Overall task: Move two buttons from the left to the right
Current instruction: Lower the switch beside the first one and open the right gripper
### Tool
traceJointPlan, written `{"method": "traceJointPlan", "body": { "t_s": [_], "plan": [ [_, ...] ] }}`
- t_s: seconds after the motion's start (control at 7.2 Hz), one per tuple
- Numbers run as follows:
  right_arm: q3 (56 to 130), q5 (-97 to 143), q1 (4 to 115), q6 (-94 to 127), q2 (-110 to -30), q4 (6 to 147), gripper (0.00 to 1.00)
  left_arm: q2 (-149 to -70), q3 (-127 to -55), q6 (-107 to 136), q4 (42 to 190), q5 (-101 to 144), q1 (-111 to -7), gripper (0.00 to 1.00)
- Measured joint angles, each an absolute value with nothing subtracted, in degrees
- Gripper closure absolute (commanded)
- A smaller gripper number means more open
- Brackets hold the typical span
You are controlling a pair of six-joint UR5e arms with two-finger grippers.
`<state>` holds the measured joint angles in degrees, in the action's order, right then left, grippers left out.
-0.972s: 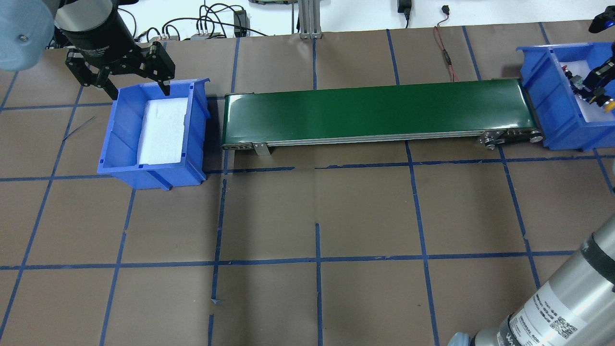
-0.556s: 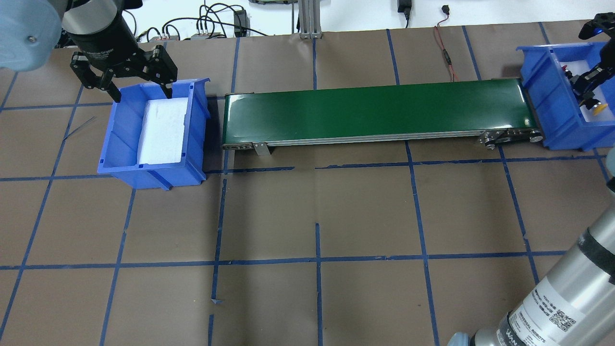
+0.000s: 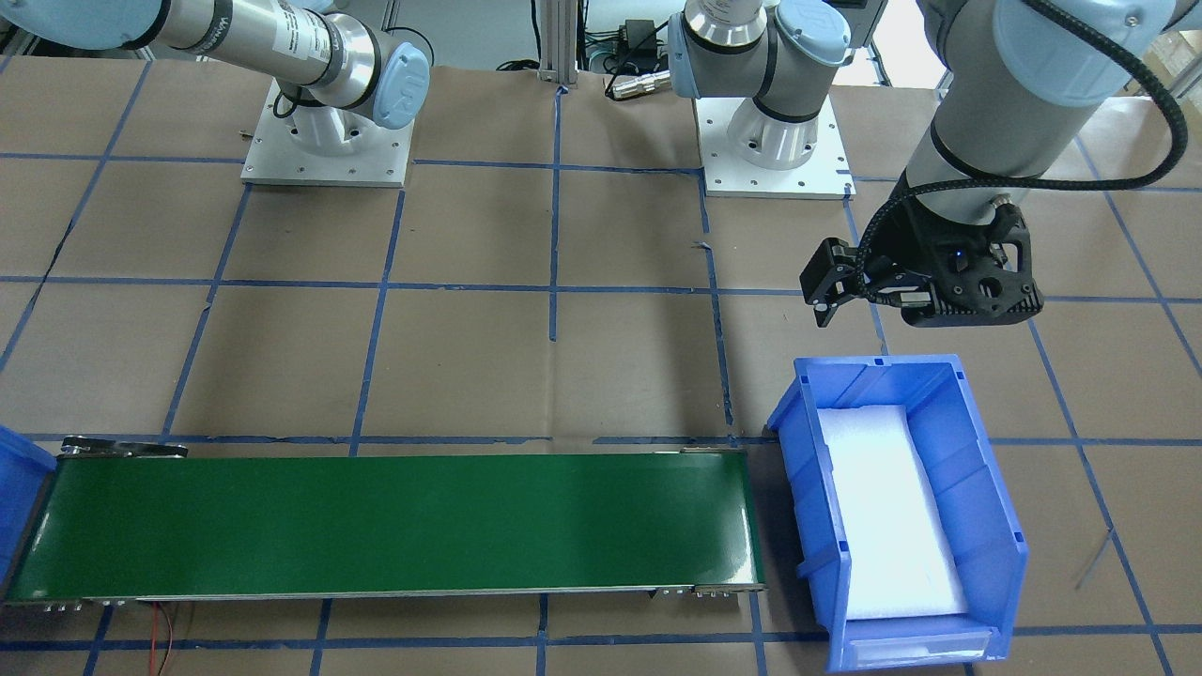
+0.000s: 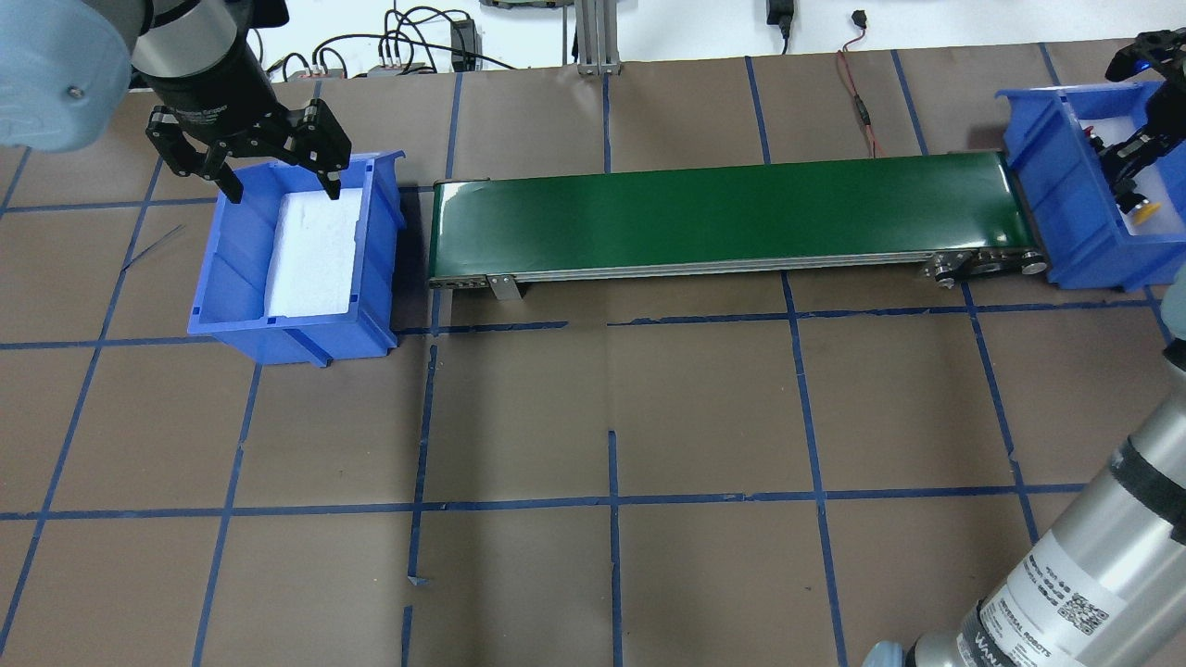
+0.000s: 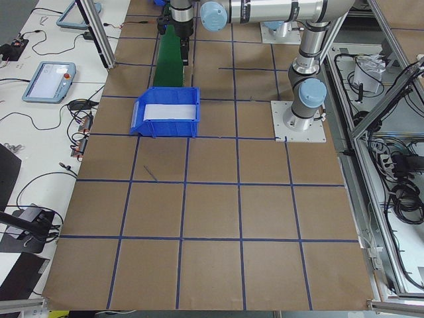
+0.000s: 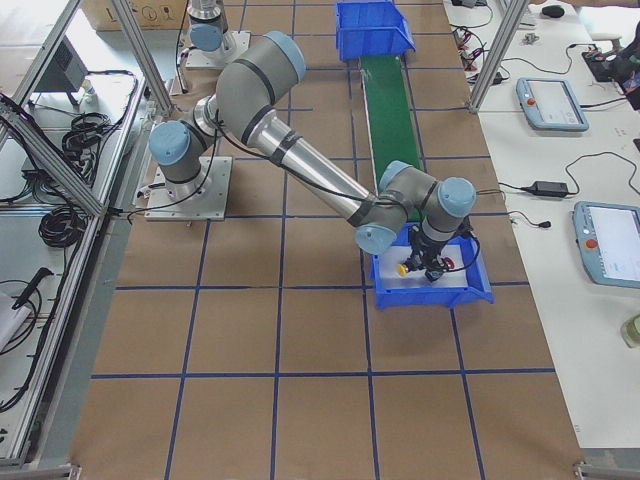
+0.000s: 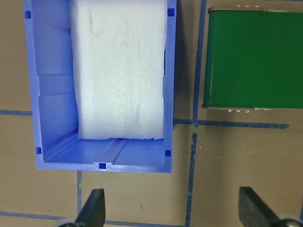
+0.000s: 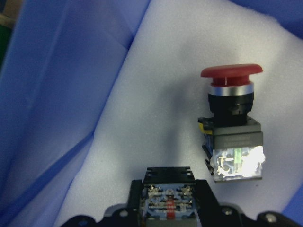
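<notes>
Brown paper ruled into squares by blue tape covers the counter (image 4: pixel 704 408), and from my remote seat I see a long green conveyor belt (image 4: pixel 723 218) running across its far half. At the belt's left end, with a narrow gap between them, sits a blue bin (image 4: pixel 232 269) lined with a white foam pad (image 4: pixel 315 250). The left hand (image 4: pixel 283 192) hangs above that bin with its two fingers spread wide, holding nothing. At the belt's right end a second blue bin (image 4: pixel 1056 204) meets the belt's roller, and both task items are inside it. The right hand (image 8: pixel 168 201) reaches down into this bin, closed narrowly around the grey block of the yellow button (image 4: pixel 1146 211), whose cap sticks out below the fingers. The red button (image 8: pixel 230 123) lies on the bin's white foam just beside the hand, apart from it, with the bin's blue wall rising on the other side. Room inside that bin is tight: wall, hand and red button sit close together. Beyond the belt, at the counter's far edge, are black cables (image 4: pixel 408 46), a thin red wire (image 4: pixel 862 102) and an aluminium post (image 4: pixel 593 37). The near half of the counter is open paper, except where the right arm's silver forearm (image 4: pixel 1084 574) crosses the near right corner.
</notes>
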<state>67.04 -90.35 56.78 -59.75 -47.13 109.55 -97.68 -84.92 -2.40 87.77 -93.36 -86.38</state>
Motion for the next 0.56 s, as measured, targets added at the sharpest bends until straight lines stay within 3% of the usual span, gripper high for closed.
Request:
{"method": "traceJointPlan", "body": {
  "t_s": [0.56],
  "plan": [
    [65.2, -89.0, 56.9, -59.7, -47.6, 108.3, 0.17, -97.7, -85.2, -3.1, 86.3, -93.4, -86.4, 0.00]
  ]
}}
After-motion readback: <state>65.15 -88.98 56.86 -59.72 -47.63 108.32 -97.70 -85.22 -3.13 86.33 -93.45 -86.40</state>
